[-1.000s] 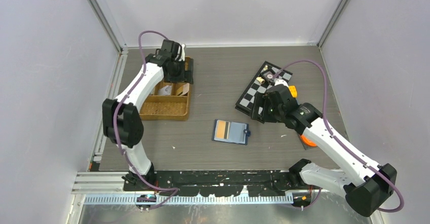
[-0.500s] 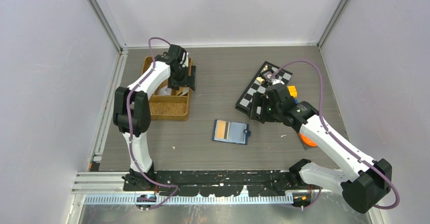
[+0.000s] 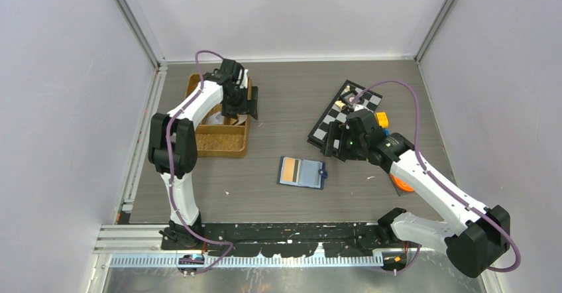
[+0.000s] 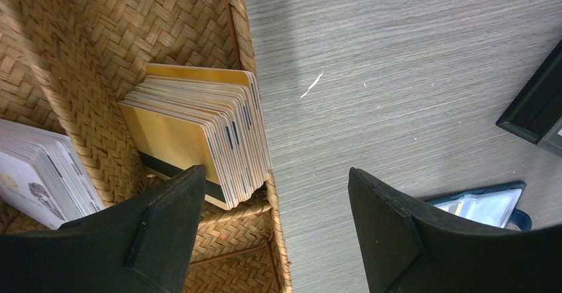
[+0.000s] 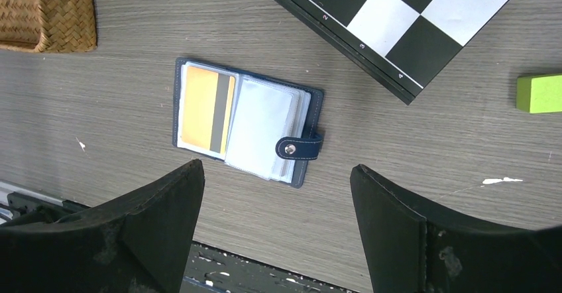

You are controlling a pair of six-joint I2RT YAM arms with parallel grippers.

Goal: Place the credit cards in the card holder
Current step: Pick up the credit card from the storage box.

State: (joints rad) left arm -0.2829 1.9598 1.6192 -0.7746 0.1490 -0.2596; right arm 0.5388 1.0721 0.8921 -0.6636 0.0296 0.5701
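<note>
Shift: left tool (image 4: 272, 180) lowered at brown wicker tray (image 4: 248, 28) rim, wide open, empty.
Cards: orange-tan flat credit card stack (image 4: 199, 127) in tray compartment, ungrasped; pick likely next.
Holder: navy-blue folding card holder (image 5: 245, 128) open on grey counter (image 5: 411, 174), beneath right tool (image 5: 275, 170), spread, orange card inside.

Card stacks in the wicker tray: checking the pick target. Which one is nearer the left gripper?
The orange-tan stack, against the tray wall on the table side, right by the left gripper; the white stack lies a compartment farther off.
</note>
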